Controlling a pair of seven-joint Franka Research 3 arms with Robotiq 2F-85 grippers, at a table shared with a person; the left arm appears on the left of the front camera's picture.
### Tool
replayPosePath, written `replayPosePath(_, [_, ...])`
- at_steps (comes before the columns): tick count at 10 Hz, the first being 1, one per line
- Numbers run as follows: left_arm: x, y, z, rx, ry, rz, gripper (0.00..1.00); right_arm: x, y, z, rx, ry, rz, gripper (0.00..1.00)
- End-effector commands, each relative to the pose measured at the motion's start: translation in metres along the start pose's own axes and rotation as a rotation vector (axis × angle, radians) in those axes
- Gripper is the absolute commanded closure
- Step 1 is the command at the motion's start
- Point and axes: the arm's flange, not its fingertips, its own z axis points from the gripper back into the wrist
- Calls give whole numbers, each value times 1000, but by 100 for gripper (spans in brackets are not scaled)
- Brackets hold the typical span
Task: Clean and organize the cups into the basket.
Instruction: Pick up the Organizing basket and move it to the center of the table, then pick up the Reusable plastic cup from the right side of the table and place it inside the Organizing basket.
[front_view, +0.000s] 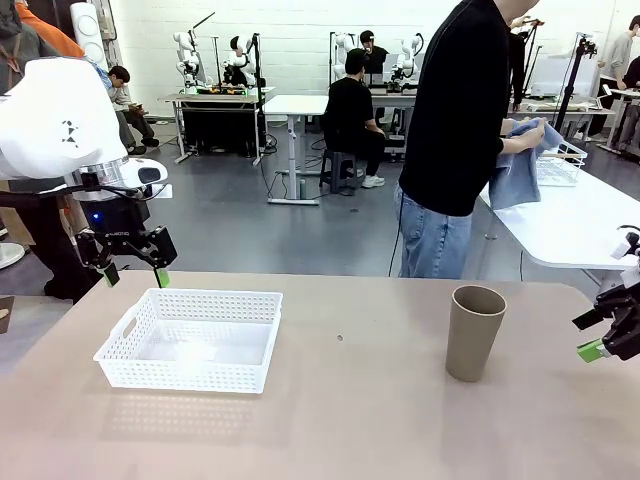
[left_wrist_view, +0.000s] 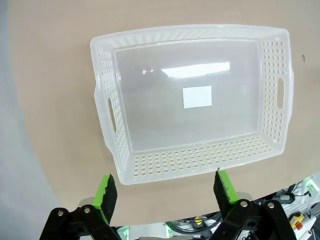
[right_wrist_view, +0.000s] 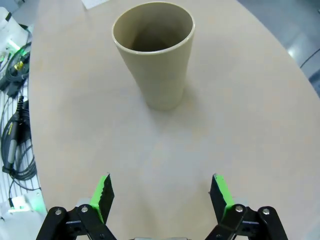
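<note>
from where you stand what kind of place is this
Probably a robotics lab or workshop: white work tables on a bare grey floor, people seated farther off, and loose cables.

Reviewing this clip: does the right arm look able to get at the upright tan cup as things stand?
Probably yes. The right gripper is open and aimed at the tan cup, which stands upright and alone, with only table between them.

grey floor (front_view: 230, 215); white brick wall (front_view: 300, 40); white desks (front_view: 297, 104)
</note>
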Motion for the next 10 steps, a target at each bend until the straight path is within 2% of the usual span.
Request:
replayPosePath(1, [0, 1, -1, -1, 1, -5, 0, -2, -1, 0, -5, 17, 1, 0])
replayPosePath(3, [0, 0, 0, 0, 0, 0, 0, 0, 0, 0, 0, 1, 0, 0])
replayPosePath(4, [4, 2, -2, -12, -7, 24, 0, 4, 0, -13, 36, -89, 212, 0])
replayPosePath(5, [3, 2, -4, 3, -2, 31, 0, 4, -5, -26, 80, -148, 316, 0])
replayPosePath(6, [1, 1, -3, 10, -12, 35, 0, 1, -13, -35, 101, -191, 364, 0])
replayPosePath(8, [-1, -5, -2, 42, -53, 19, 0, -7, -29, -46, 135, -313, 420, 0])
replayPosePath(10, [2, -6, -5, 46, -56, 17, 0, -23, -55, -57, 144, -484, 350, 0])
